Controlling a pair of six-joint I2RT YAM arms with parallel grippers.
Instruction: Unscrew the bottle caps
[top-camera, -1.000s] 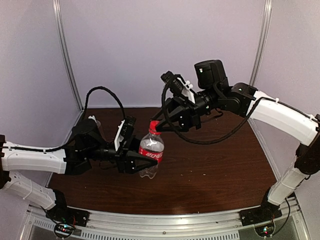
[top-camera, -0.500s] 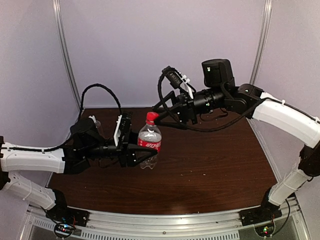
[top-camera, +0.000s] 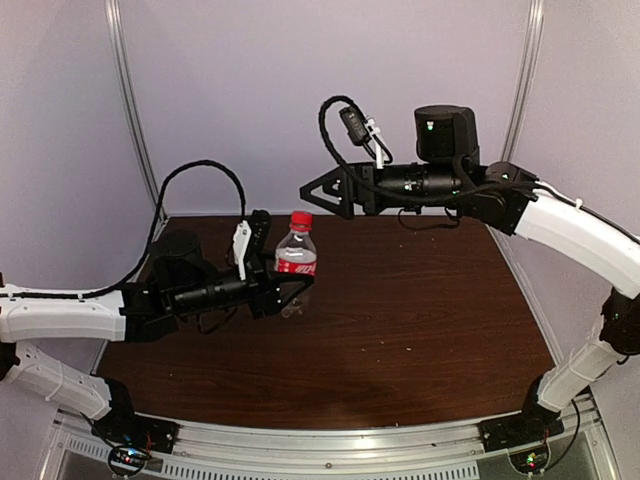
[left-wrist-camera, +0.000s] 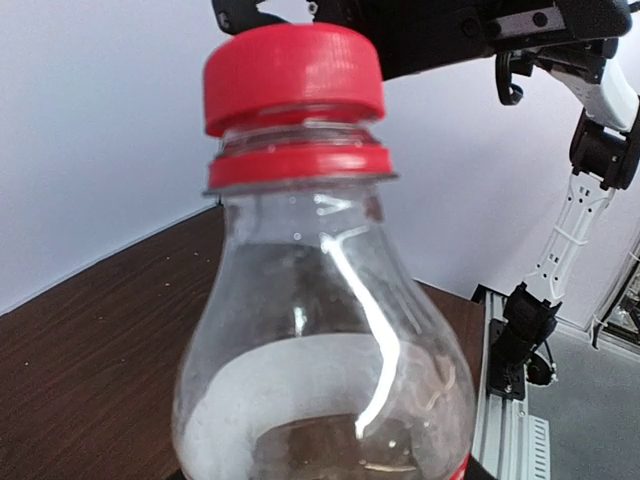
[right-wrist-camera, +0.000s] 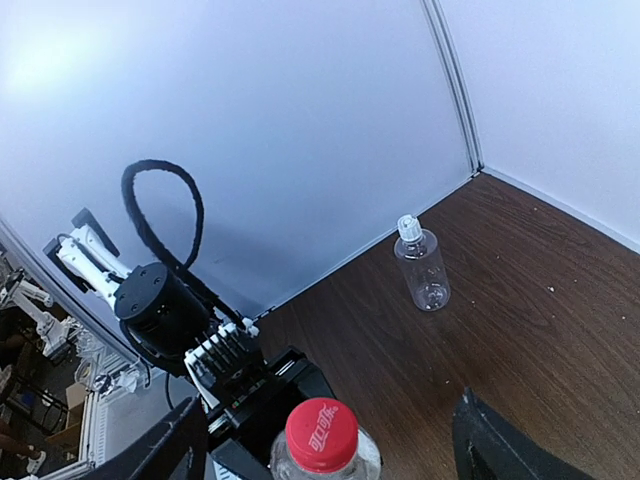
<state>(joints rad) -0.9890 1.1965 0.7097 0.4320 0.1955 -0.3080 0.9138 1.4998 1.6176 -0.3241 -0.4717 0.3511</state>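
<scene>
The shorter bottle (top-camera: 296, 262) with the red label band stands upright in my left gripper (top-camera: 289, 293), which is shut on its lower body. Its red cap (top-camera: 300, 220) sits on the neck. In the left wrist view the bottle (left-wrist-camera: 320, 340) fills the frame under the red cap (left-wrist-camera: 293, 75). My right gripper (top-camera: 308, 189) hangs open just above and to the right of the cap, not touching it. From the right wrist the cap (right-wrist-camera: 321, 435) lies below, between the spread fingers (right-wrist-camera: 490, 445). The taller plain bottle (right-wrist-camera: 425, 272) with a white cap (right-wrist-camera: 408, 227) stands by the back wall.
The dark wooden table (top-camera: 420, 330) is enclosed by pale walls with metal corner posts (top-camera: 135, 120). A metal rail (top-camera: 330, 445) runs along the near edge by the arm bases. Black cables loop above both wrists.
My right gripper opened, let go of the red cap and rose away to the upper right. My left arm moved the bottle back and set it more upright.
</scene>
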